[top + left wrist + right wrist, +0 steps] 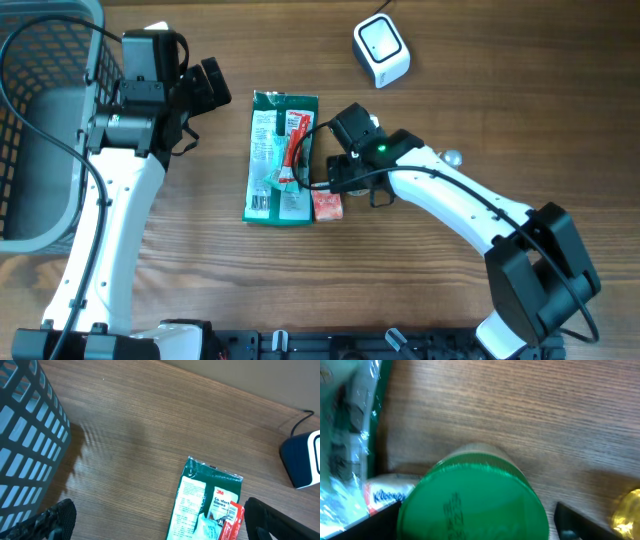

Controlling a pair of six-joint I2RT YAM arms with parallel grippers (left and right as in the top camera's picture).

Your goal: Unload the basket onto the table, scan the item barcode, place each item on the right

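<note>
Overhead shows the scanner (381, 50) upper right, unused; right claw (477, 522) spread around a green-lidded jar (470, 495), unclamped; left claw (162, 521) spread, empty. Scanning remains.

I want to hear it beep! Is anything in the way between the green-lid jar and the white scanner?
Nothing visible. Only bare table lies between the green-lid jar and the scanner; the glove pack and tissue packet sit on the jar's other side.

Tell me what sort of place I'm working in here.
Most likely a mock shop checkout on a wooden table: a barcode scanner at the back, a shopping basket at the left, and a retail pack of gloves in the middle.
</note>
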